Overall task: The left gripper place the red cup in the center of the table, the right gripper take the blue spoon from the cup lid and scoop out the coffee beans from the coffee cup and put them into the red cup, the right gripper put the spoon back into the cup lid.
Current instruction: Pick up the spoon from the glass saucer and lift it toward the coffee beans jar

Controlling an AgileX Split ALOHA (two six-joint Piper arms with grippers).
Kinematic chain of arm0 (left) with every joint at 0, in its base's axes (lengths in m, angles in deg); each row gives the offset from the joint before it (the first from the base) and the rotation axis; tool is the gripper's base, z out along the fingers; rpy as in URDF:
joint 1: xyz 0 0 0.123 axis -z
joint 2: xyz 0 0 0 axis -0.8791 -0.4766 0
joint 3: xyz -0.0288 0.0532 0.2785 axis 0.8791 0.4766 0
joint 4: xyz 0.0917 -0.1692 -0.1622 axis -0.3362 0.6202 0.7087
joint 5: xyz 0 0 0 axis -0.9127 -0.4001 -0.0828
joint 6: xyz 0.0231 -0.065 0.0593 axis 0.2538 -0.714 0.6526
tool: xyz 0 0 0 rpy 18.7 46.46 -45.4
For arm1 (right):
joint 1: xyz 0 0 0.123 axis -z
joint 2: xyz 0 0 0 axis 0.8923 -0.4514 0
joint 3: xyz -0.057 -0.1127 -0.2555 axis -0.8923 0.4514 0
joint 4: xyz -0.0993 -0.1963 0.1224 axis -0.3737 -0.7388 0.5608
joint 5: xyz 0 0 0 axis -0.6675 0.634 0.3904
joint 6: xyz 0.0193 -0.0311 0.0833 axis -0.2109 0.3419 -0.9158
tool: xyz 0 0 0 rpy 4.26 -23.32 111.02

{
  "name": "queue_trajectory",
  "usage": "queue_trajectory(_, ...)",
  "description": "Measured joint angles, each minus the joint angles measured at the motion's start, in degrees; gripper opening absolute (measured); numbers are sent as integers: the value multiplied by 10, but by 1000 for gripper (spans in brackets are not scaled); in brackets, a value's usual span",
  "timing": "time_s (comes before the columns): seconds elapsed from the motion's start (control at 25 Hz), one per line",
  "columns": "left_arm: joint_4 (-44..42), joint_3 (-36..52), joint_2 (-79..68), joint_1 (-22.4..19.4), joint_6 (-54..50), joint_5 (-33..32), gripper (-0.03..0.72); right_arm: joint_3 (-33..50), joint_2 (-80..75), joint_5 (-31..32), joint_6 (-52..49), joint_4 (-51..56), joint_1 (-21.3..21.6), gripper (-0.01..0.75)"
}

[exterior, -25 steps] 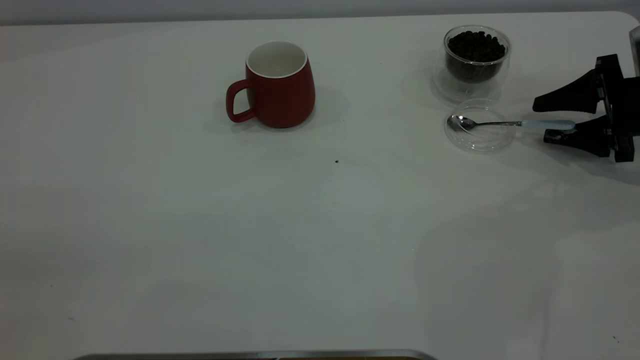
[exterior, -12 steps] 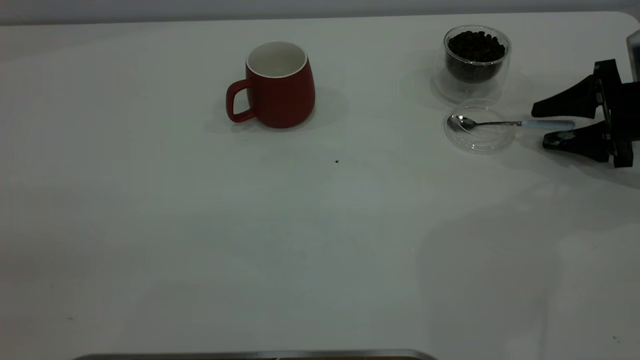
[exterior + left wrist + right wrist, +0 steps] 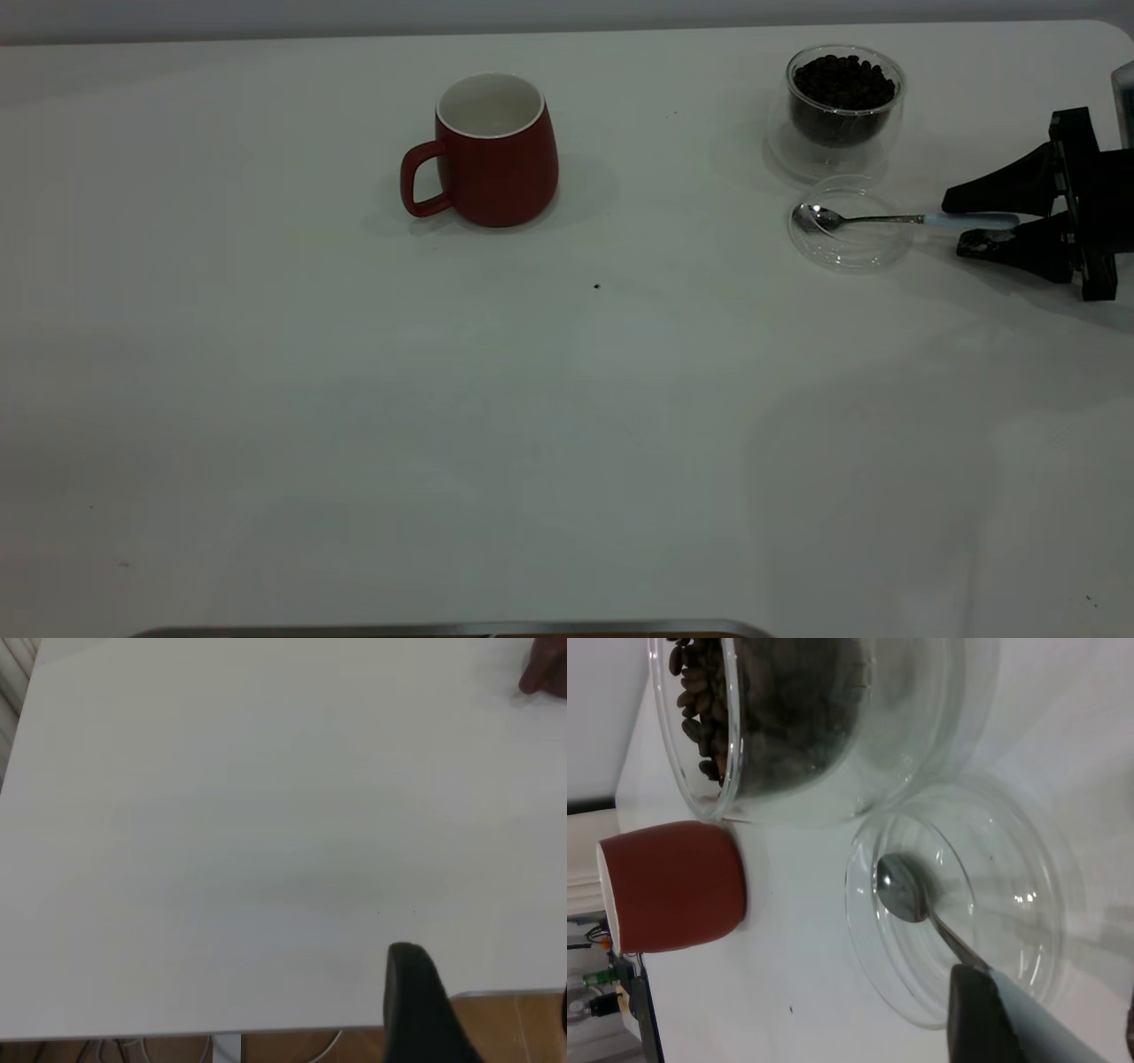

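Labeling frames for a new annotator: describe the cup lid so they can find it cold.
On the white table, look to the far right side, just in front of the glass coffee cup full of beans. The cup lid is the flat clear disc there; unlike the cup, it is shallow and holds the bowl of the blue spoon.

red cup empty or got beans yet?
Empty: the red cup shows a bare white inside; the coffee beans fill the coffee cup.

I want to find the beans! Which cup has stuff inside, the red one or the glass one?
The glass cup at the back right holds the dark coffee beans. The red cup with the handle shows only its white inside, no beans visible.
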Motion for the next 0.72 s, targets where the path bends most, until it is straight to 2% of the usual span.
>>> queue_trajectory(0.72, 0, 0, 0, 0, -1, 0, 444, 0, 0, 11, 2, -1, 0, 184)
